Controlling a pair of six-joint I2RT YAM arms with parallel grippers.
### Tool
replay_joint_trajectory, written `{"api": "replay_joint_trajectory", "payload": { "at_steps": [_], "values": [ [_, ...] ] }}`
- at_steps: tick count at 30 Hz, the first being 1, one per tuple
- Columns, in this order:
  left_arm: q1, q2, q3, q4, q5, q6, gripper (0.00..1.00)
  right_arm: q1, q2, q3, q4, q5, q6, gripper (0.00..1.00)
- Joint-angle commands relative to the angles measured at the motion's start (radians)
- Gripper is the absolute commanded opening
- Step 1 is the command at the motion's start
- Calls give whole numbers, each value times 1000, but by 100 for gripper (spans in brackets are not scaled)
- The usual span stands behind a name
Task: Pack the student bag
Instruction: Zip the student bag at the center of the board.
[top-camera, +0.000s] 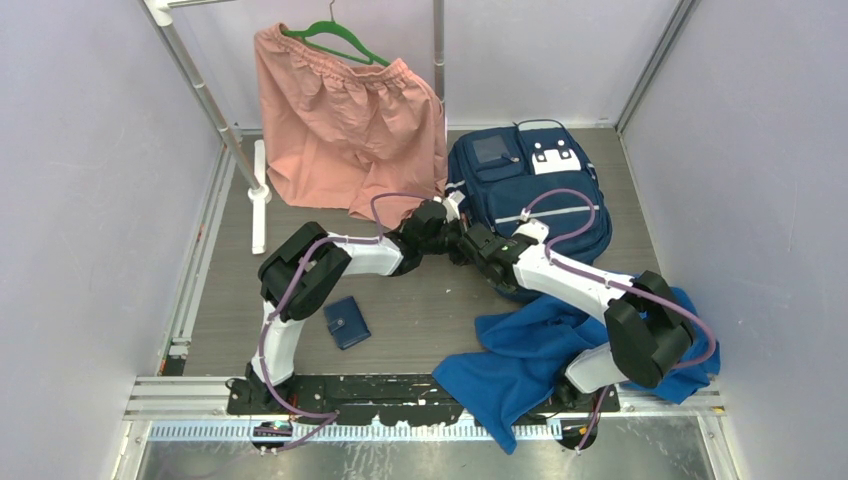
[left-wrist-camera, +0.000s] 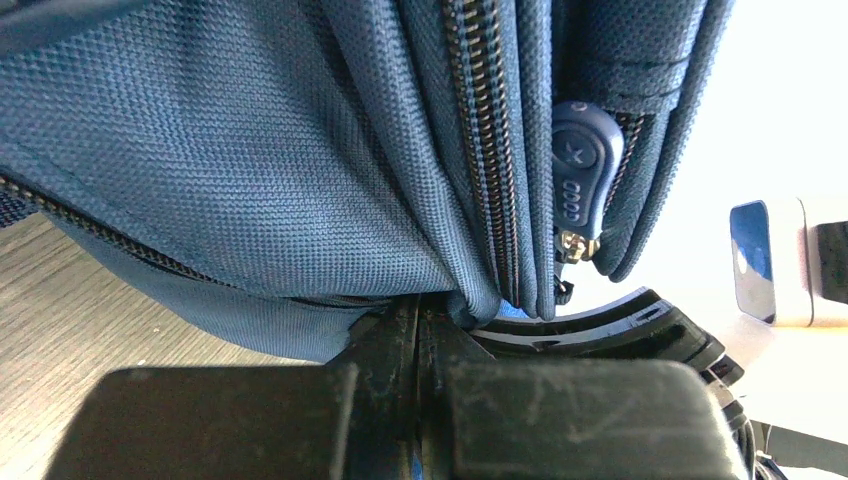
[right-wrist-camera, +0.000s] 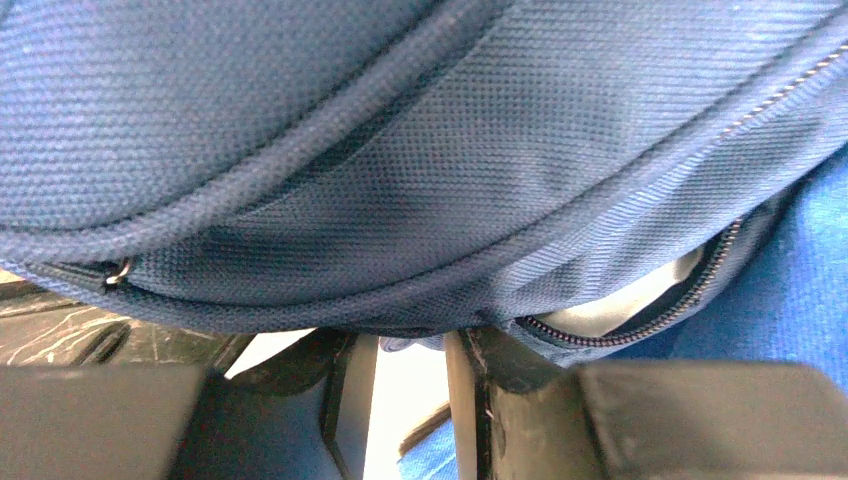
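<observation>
Left wrist view: left gripper (left-wrist-camera: 418, 318) clamped shut on backpack (top-camera: 530, 185) edge, lying flat just beyond both arms, right gripper (right-wrist-camera: 405, 345) jaws apart under it; close right firmly, then draw right along the edge while left holds still

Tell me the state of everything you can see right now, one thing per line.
Backpack: lying on the table, front up.
Zipper: partly open, something white showing inside.
Left tool: shut on the backpack's fabric.
Right tool: jaws partly apart at the backpack's edge; grip unclear.
Shorts: hanging on a hanger.
Wallet: closed, flat on the table.
Blue cloth: crumpled beside the backpack.
</observation>
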Motion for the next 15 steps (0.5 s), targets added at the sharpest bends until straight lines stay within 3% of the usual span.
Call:
{"api": "replay_joint_trajectory", "payload": {
  "at_steps": [1, 8, 15],
  "values": [
    [4, -8, 24, 56, 11, 13, 0, 0, -33, 13, -136, 141, 38, 36],
    [14, -2, 19, 76, 10, 0, 0, 14, -144, -19, -196, 149, 41, 35],
    [22, 5, 12, 98, 15, -18, 0, 22, -187, -67, -105, 75, 7, 30]
  ]
}}
